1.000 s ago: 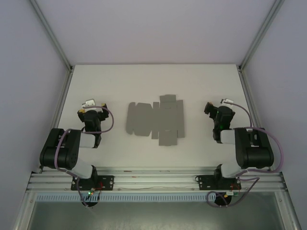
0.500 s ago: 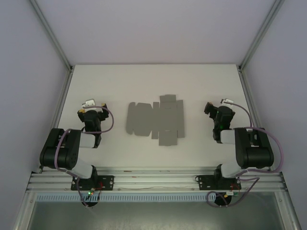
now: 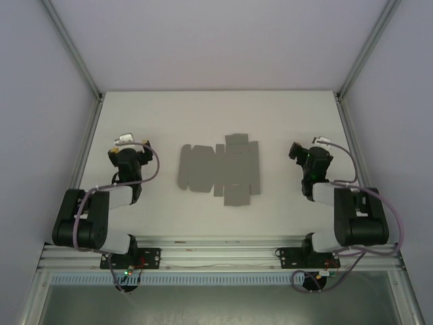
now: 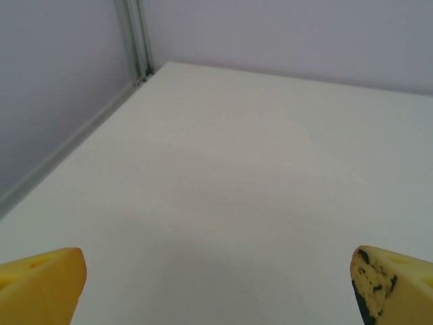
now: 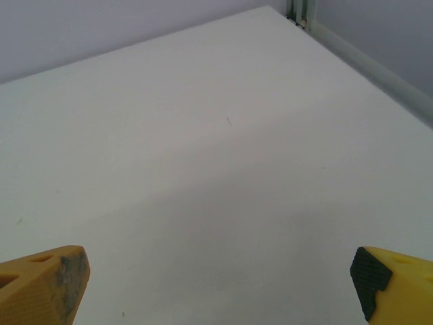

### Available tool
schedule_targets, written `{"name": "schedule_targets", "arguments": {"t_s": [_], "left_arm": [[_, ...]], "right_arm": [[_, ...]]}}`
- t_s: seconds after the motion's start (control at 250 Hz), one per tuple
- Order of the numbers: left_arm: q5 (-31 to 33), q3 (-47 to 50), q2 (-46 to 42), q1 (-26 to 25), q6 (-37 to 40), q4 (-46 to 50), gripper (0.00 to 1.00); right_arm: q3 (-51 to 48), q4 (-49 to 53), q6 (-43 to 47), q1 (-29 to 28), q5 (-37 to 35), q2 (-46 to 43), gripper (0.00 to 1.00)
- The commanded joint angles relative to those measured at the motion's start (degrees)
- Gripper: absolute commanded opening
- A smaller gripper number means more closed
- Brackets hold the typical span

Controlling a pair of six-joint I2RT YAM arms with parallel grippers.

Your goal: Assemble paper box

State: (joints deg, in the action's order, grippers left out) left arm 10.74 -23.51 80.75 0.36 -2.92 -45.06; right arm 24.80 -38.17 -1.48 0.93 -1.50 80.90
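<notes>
The paper box (image 3: 220, 169) is a flat grey die-cut sheet with flaps and tabs, lying in the middle of the white table between the two arms. My left gripper (image 3: 122, 150) sits to the left of the sheet, apart from it. My right gripper (image 3: 301, 150) sits to the right of the sheet, also apart. In the left wrist view the yellow fingertips (image 4: 40, 288) stand wide apart over bare table. The right wrist view likewise has its yellow fingertips (image 5: 44, 284) spread wide with nothing between them.
The white table (image 3: 216, 115) is framed by aluminium rails and pale walls. A corner post (image 4: 139, 34) stands ahead of the left gripper, and another corner post (image 5: 301, 10) lies ahead of the right gripper. The arm bases sit on the near rail (image 3: 216, 254).
Both arms have shifted slightly: the left gripper moved up and a little left, the right wrist moved up a little. The sheet has not moved.
</notes>
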Motion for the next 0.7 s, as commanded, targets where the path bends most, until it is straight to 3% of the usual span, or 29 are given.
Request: {"name": "schedule_targets", "arguments": {"t_s": [0.0,0.108,0.208,0.296,0.372,0.436,0.548,0.62,0.696], "left_arm": [[1.18,-3.44,-5.61,-0.54,-1.19,10.65,1.00],[-3.61,-5.31,-11.05,-0.53,-6.50,16.37,1.00],[-9.16,-9.21,-13.48,-1.05,-11.76,25.51,1.00],[-15.65,-11.65,-13.09,-2.46,-14.33,30.88,1.00],[-17.82,-12.59,-11.72,-4.90,-15.73,34.03,1.00],[-19.18,-13.36,-10.64,-6.69,-16.61,36.43,1.00],[-25.11,-13.75,-9.70,-7.47,-18.29,37.59,1.00],[-29.27,-13.97,-8.83,-7.66,-18.90,37.30,1.00],[-30.88,-14.10,-6.86,-7.75,-18.69,37.04,1.00]], "right_arm": [[4.94,11.53,-0.23,-0.63,-1.31,-5.47,1.00],[9.31,23.33,-0.02,-3.13,-5.26,-10.79,1.00],[12.85,32.71,-3.15,-5.80,-4.66,-14.59,0.99],[15.63,40.79,-7.77,-9.25,-1.94,-17.31,0.93],[18.72,49.38,-10.18,-12.04,4.03,-16.98,0.85],[20.71,54.69,-12.47,-16.36,4.76,-15.79,0.79],[22.45,56.44,-15.68,-22.77,11.65,-11.40,0.65],[23.38,56.94,-17.82,-23.66,17.41,-7.49,0.58],[22.36,53.65,-19.59,-23.78,17.33,-4.17,0.50]]}}
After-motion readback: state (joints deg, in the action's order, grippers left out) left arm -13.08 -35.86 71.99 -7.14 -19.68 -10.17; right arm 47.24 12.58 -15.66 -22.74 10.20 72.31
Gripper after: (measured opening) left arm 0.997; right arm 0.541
